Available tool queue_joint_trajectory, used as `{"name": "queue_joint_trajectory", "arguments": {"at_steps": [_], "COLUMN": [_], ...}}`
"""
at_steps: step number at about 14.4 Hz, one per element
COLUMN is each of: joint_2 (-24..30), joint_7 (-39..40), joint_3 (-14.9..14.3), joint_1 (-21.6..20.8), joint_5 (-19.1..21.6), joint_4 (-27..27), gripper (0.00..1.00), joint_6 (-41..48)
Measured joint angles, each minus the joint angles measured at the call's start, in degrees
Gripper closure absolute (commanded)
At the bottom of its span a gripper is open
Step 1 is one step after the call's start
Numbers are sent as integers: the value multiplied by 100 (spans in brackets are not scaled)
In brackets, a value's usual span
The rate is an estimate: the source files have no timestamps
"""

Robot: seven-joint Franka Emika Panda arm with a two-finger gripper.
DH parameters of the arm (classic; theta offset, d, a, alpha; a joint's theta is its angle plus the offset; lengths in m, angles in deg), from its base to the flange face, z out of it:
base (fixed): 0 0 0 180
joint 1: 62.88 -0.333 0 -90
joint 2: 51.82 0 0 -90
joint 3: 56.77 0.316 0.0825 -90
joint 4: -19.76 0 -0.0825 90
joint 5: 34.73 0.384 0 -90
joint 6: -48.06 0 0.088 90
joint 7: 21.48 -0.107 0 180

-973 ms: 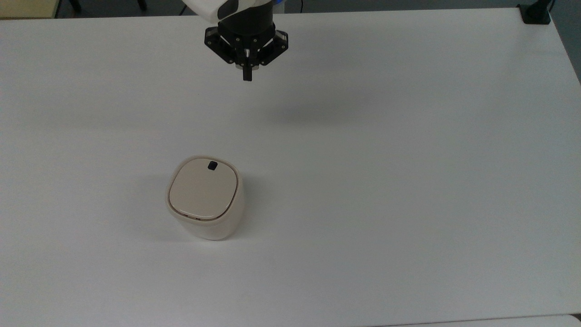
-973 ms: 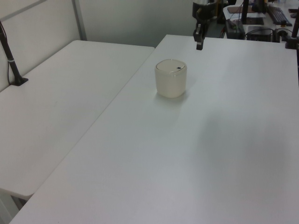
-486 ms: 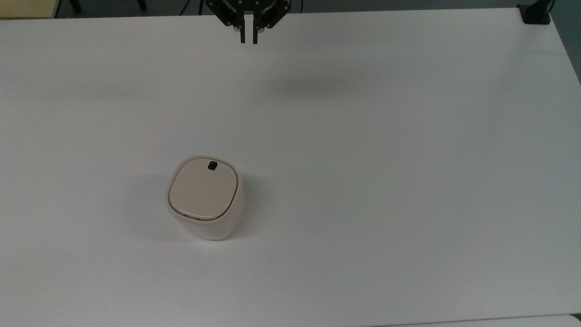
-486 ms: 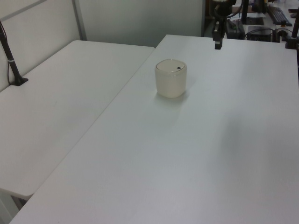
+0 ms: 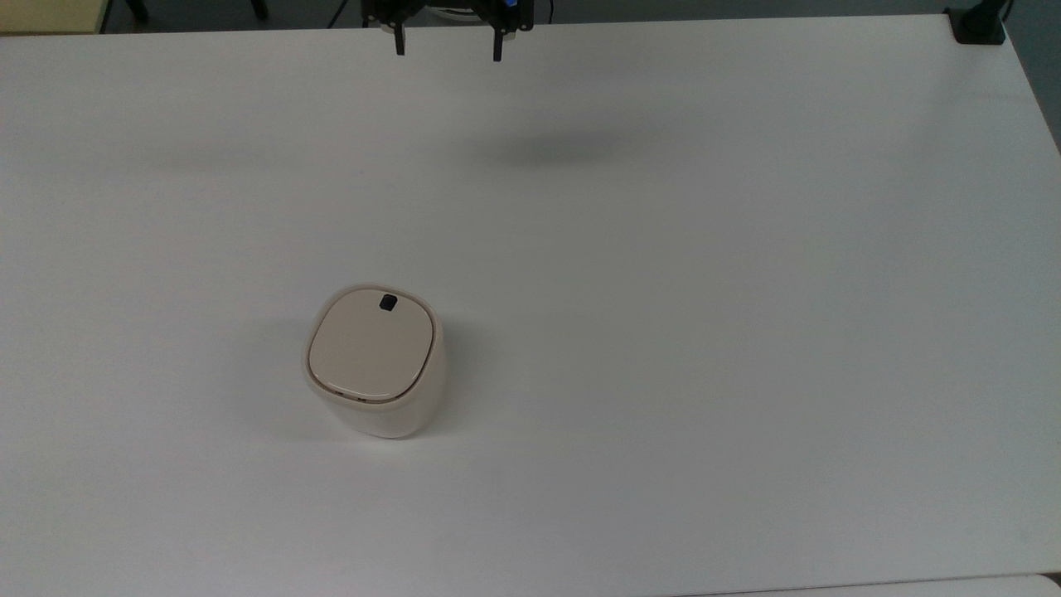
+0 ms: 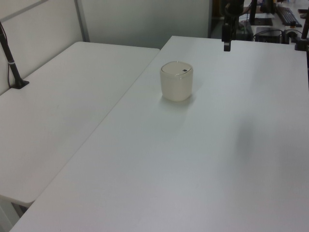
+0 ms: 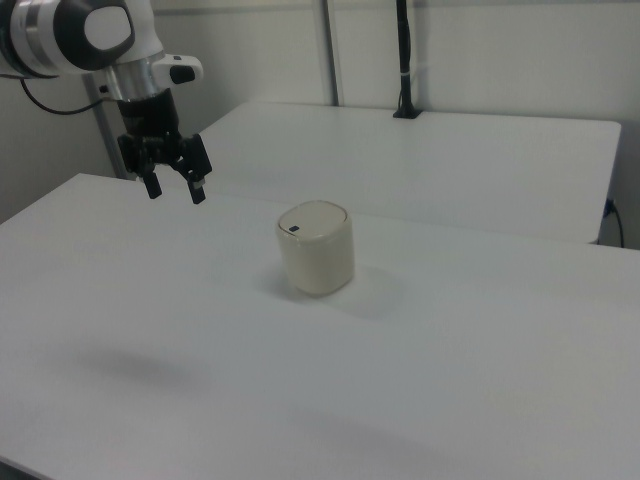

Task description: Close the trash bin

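The trash bin (image 5: 375, 361) is a small cream-beige tub standing upright on the white table (image 5: 704, 290), its lid lying flat on top with a small black square mark near one edge. It also stands at the trash bin (image 6: 176, 81) in the left view and the trash bin (image 7: 316, 246) in the right view. My gripper (image 5: 448, 48) hangs open above the table's far edge in the top view, well away from the bin, with nothing between its fingers. In the right view the gripper (image 7: 175, 189) hovers to the bin's left; the left view has the gripper (image 6: 226, 44) behind it.
A second white table (image 6: 63, 111) adjoins on the left view's left, with a black post (image 6: 12, 63) clamped to it. Another black clamp (image 5: 978, 25) sits at the top view's top right corner. Desks with equipment (image 6: 270, 19) stand behind.
The gripper has drawn back from over the table toward its far edge and its fingers have spread from shut to wide open. The bin has not moved.
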Motion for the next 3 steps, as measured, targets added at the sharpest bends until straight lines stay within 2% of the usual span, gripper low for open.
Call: {"name": "queue_joint_trajectory", "arguments": {"at_steps": [3], "joint_2": [19], "joint_7": [0], "joint_3": [-43], "joint_1": [14], "joint_5": [0], "joint_4": [-8], "gripper": [0], "joint_6": [0]}}
